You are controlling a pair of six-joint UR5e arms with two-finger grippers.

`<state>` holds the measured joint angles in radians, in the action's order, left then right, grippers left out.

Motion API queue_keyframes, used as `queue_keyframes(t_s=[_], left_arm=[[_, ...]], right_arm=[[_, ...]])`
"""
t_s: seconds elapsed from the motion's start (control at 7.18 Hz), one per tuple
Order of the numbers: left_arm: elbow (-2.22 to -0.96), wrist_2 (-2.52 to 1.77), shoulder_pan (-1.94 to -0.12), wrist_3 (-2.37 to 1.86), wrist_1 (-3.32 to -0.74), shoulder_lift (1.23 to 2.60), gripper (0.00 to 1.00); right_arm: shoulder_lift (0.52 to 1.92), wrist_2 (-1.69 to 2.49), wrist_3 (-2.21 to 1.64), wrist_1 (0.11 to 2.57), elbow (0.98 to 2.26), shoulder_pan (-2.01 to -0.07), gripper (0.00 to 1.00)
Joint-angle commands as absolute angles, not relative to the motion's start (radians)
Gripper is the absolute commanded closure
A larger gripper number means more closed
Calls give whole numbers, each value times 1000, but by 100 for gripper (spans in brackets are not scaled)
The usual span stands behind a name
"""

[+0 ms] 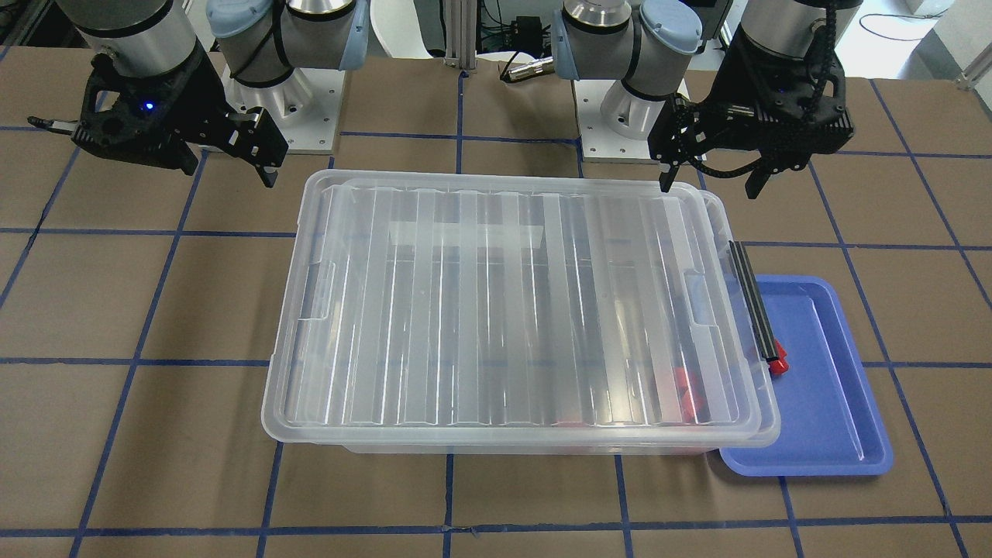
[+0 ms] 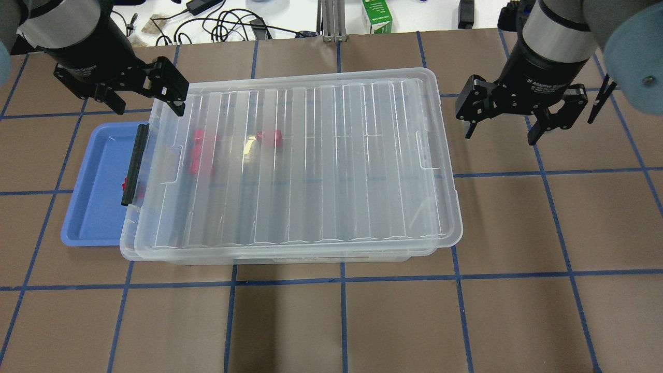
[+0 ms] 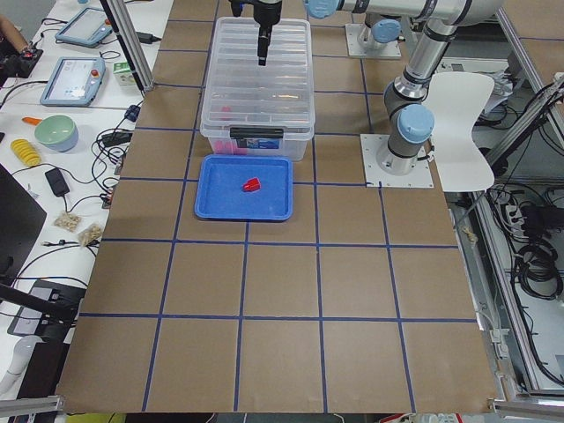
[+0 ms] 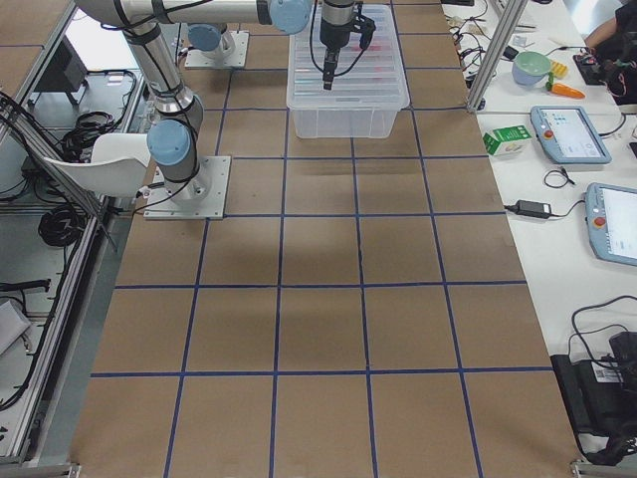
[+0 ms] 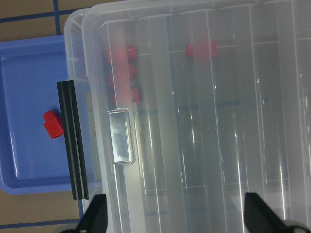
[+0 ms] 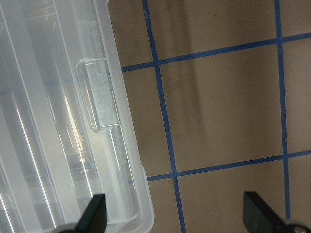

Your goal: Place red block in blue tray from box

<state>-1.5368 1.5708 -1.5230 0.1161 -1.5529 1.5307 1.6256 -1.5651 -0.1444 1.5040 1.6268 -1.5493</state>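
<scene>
Left jaws, right jaws spread wide, empty; red block [image 5: 52,124] rests in blue tray [image 5: 24,87], just beside lidded box [image 5: 194,145]. Long axis unclear. Block nearer left jaws.

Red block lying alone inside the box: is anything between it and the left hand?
Yes. The closed clear lid covers the box, so it lies between the open left hand and that red block.

The table [image 2: 518,311] is a brown worktop gridded with blue tape [image 2: 342,321]. The box [image 2: 311,155] stands on it nearer the operators' edge than the robot's. The blue tray [image 2: 98,207] lies flat just beside the box's short end, toward the robot's left.
</scene>
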Motion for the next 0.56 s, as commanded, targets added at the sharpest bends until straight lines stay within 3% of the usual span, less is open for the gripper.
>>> queue_keyframes(t_s=[0.0, 0.42], left_arm=[[-1536, 1571, -1526, 71, -1549, 1539, 0], [-1534, 1572, -1526, 68, -1551, 1539, 0]], right_arm=[[1635, -1585, -143, 1508, 1657, -1549, 0], [1632, -1588, -138, 1508, 1619, -1549, 0]])
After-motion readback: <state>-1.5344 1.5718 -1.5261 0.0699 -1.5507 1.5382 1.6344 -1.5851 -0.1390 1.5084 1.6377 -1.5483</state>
